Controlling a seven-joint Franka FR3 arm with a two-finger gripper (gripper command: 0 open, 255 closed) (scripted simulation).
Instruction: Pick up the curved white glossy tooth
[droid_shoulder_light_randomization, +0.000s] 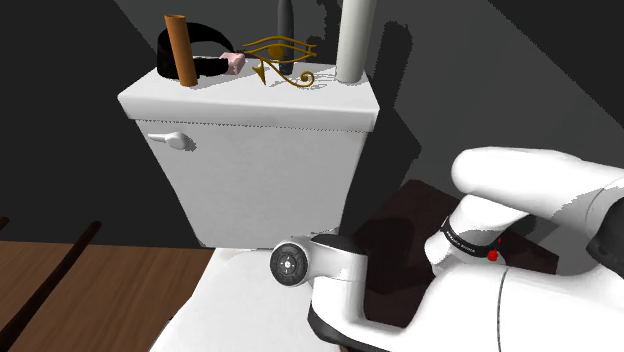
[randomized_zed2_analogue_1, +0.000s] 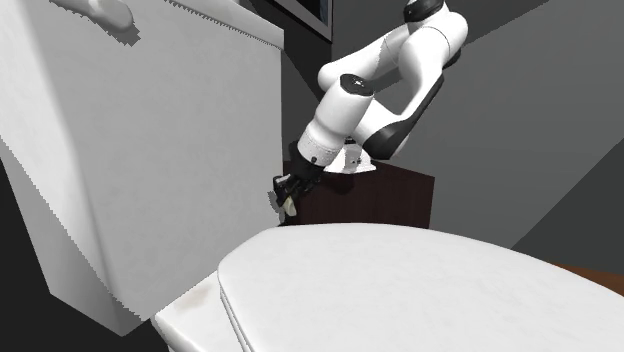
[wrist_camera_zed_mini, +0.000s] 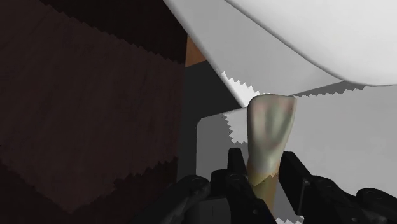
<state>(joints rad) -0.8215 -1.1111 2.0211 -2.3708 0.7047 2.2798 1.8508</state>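
The tooth (wrist_camera_zed_mini: 270, 135) is pale, glossy and slightly curved, yellowish-brown toward its root. My black gripper (wrist_camera_zed_mini: 264, 173) is shut on it, one finger (wrist_camera_zed_mini: 235, 167) on each side of its lower part. In the second exterior view the gripper (randomized_zed2_analogue_1: 287, 196) hangs low between the white toilet tank (randomized_zed2_analogue_1: 150, 150) and the dark brown stand (randomized_zed2_analogue_1: 390, 195), with the pale tooth (randomized_zed2_analogue_1: 288, 208) poking out below the fingers. The tooth sits just off the edge of the white toilet lid (wrist_camera_zed_mini: 305, 44).
On the tank lid (droid_shoulder_light_randomization: 250, 95) stand a brown cylinder (droid_shoulder_light_randomization: 181, 50), a black band (droid_shoulder_light_randomization: 200, 42), a gold eye ornament (droid_shoulder_light_randomization: 282, 58) and a grey tube (droid_shoulder_light_randomization: 355, 40). The flush handle (droid_shoulder_light_randomization: 170, 140) sticks out of the tank front. The toilet seat lid (randomized_zed2_analogue_1: 420, 290) lies close below the arm.
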